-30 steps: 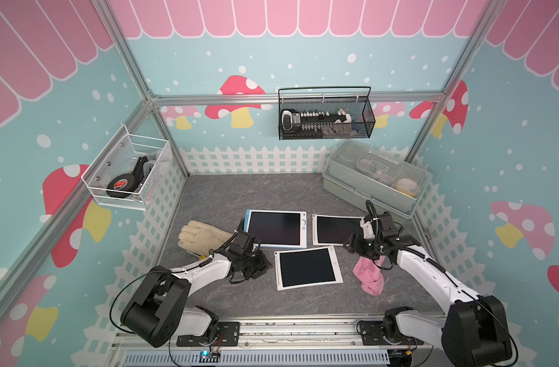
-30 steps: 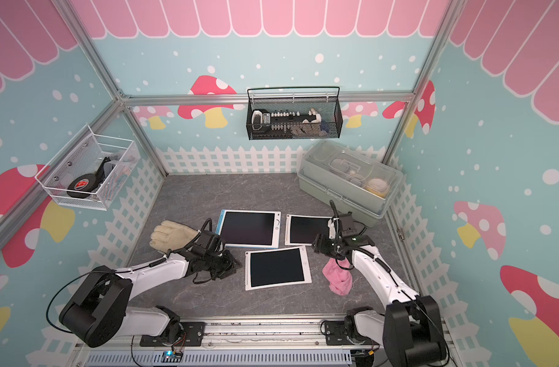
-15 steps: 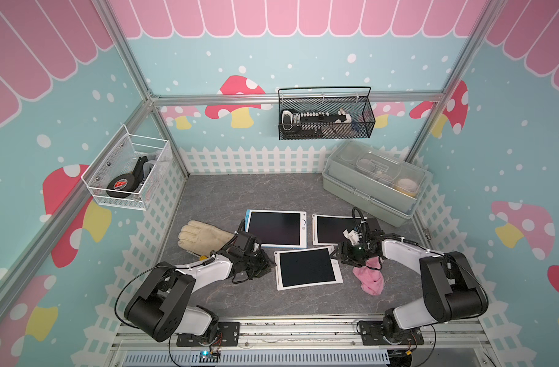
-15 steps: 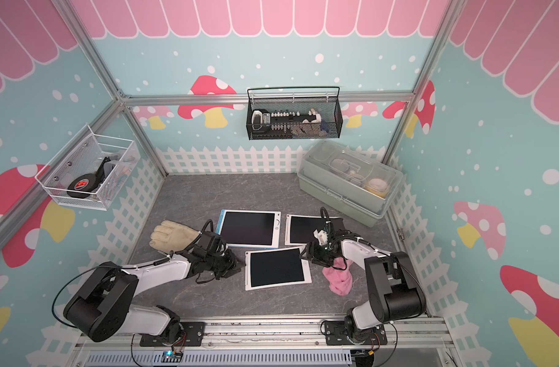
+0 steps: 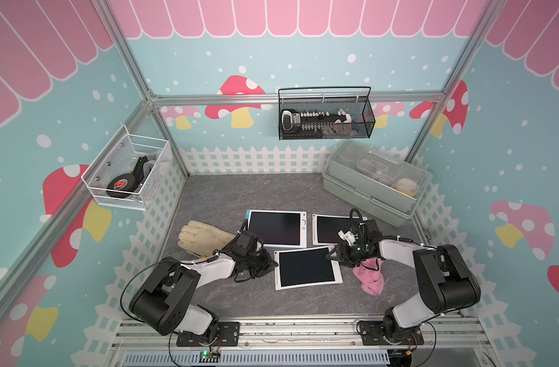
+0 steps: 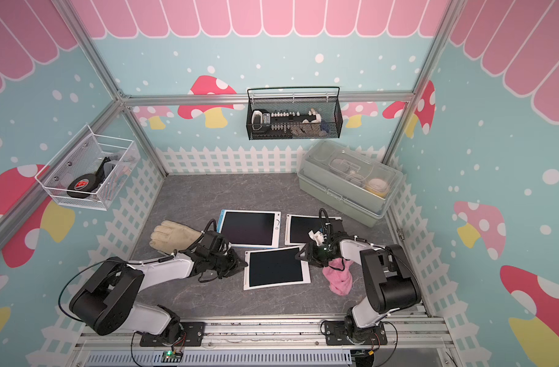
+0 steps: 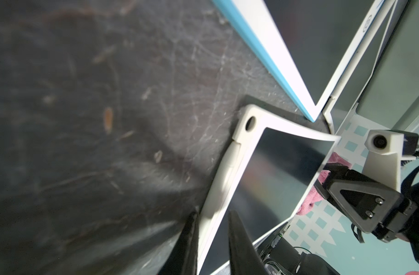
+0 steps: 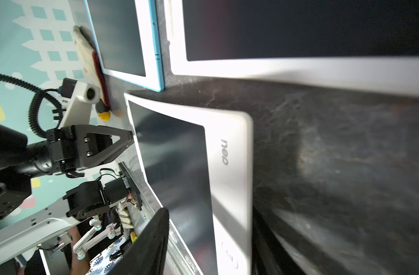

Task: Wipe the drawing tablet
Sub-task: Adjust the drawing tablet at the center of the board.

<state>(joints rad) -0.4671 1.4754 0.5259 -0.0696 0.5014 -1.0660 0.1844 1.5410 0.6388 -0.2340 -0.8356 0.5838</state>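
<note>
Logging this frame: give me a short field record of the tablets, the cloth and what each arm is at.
front tablet: nearest the arms, screen dark
back tablets: two, side by side
left gripper: jaws straddle the front tablet's left edge; contact unclear
right gripper: jaws open at its far right corner
pink cloth: lying loose right of the front tablet, in neither gripper
glove: at left, untouched
wiping: not yet begun
</note>
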